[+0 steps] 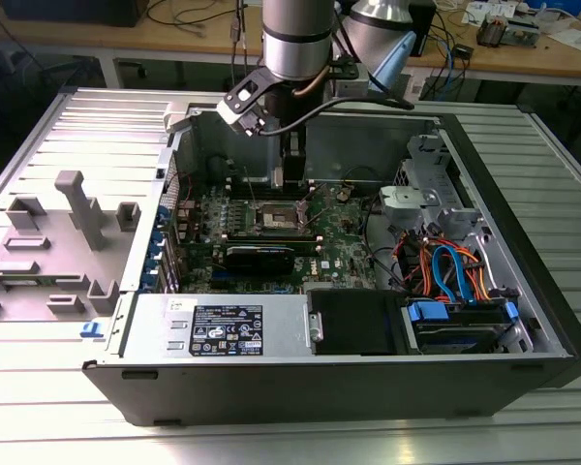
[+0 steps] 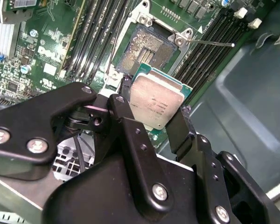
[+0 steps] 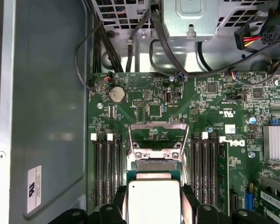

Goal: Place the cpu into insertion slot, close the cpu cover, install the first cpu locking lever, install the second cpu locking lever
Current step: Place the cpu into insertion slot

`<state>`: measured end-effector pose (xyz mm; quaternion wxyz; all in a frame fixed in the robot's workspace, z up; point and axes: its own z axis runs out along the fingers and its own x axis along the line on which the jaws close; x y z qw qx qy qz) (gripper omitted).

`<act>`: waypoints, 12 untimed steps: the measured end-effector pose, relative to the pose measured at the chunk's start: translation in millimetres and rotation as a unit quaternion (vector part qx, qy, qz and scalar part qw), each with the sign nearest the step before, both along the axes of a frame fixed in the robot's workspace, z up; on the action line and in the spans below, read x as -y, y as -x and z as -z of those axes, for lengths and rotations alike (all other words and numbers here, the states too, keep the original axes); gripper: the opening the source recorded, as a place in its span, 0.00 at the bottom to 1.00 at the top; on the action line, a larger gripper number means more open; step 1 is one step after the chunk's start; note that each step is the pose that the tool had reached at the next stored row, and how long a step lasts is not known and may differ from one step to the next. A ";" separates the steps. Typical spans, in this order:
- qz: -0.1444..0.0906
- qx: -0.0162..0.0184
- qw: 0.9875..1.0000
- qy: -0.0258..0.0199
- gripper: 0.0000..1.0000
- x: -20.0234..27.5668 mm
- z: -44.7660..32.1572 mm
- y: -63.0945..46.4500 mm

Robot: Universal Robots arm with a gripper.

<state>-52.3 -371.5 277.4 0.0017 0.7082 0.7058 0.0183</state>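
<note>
At the exterior view's left, grey plastic holders (image 1: 77, 208) stand on the slatted table (image 1: 39, 407), well apart from the work. Further right lies the open computer case (image 1: 271, 387), its side panel off so the arm can reach down to the motherboard (image 1: 353, 242). There the gripper (image 1: 291, 179) hangs over the socket (image 2: 142, 49). In both wrist views we see its two black fingers (image 2: 126, 116) clamped on opposite edges of the cpu (image 2: 155, 100), which is near the bare socket but not seated in it. The cpu cover (image 3: 158, 135) stands tipped up and a thin lever (image 2: 210, 43) is swung aside, which we judge keeps the socket free. At the right, orange and blue cables (image 1: 445, 271) lie well away from it.
</note>
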 end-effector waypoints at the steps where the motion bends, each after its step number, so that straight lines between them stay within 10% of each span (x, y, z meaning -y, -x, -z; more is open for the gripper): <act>1: 0.000 0.000 1.000 0.000 0.55 0.1 1.4 0.3; 12: 0.000 0.000 1.000 0.000 0.55 0.9 6.6 1.7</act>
